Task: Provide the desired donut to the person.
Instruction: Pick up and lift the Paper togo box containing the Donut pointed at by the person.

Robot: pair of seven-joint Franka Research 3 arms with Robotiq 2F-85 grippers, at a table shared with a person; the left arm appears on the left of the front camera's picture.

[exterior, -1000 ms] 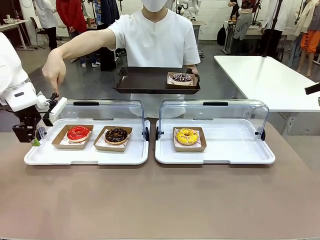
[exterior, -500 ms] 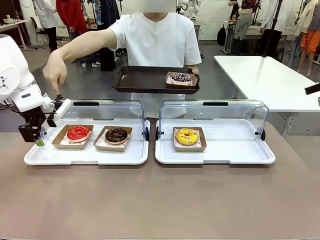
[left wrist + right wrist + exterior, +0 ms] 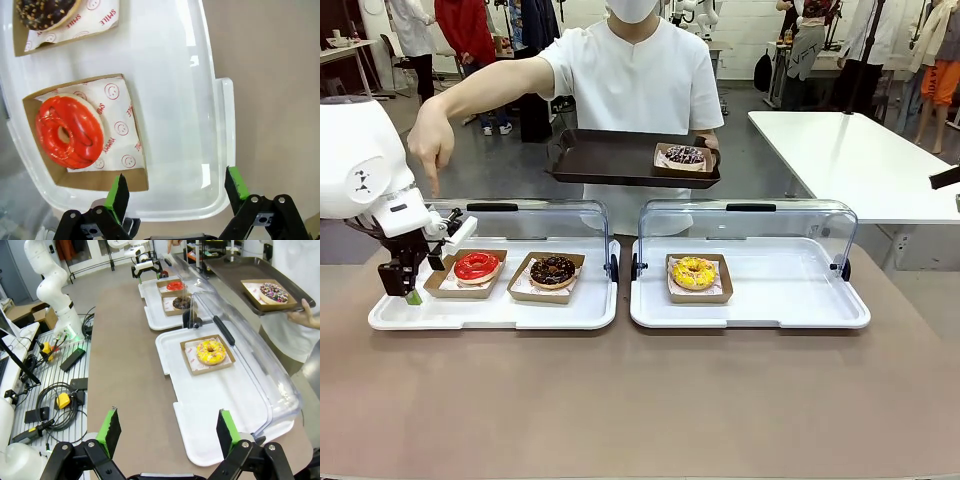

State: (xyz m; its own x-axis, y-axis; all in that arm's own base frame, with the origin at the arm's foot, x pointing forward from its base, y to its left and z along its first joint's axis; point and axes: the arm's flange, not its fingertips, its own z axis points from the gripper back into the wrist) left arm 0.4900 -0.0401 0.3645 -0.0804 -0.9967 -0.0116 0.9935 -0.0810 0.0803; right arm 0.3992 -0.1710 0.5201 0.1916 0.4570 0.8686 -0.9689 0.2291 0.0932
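- While its jaws stand spread wide with nothing between them, the left hand (image 3: 177, 187) hangs over the outer end of the left white tray (image 3: 490, 316). One green finger is above a corner of the cardboard box (image 3: 137, 182), the other above the tray's rim.
- Red donut (image 3: 69, 131): lies in that cardboard box on printed paper, just to one side of the gap between the fingers and untouched. It is the donut nearest the left hand.
- Chocolate donut (image 3: 553, 269): in its own box on the same tray, just beside the red one and farther from the left hand.
- Clear lid (image 3: 530, 220): raised behind the left tray.
- Pointing hand (image 3: 430, 150): the person's, index finger down above the red donut's end of the tray. Judged to mark the red donut as the one wanted.
- Person (image 3: 640, 80): stands at the far side of the worktop (image 3: 640, 400) holding a dark tray (image 3: 610, 160). A sprinkled donut (image 3: 683, 156) sits at one end of it, with bare room beside.
- Yellow donut (image 3: 693, 272): alone in the right white tray (image 3: 770, 305), well apart.
- Right hand (image 3: 168, 432): jaws spread, empty, high above the worktop and back from the right tray.
- Step in hand: approach for the pick, nothing gripped yet.
- Next move calls for: shifting the left hand sideways until the jaws bracket the box wall, then lowering, closing, lifting clear of the lid and carrying to the dark tray.
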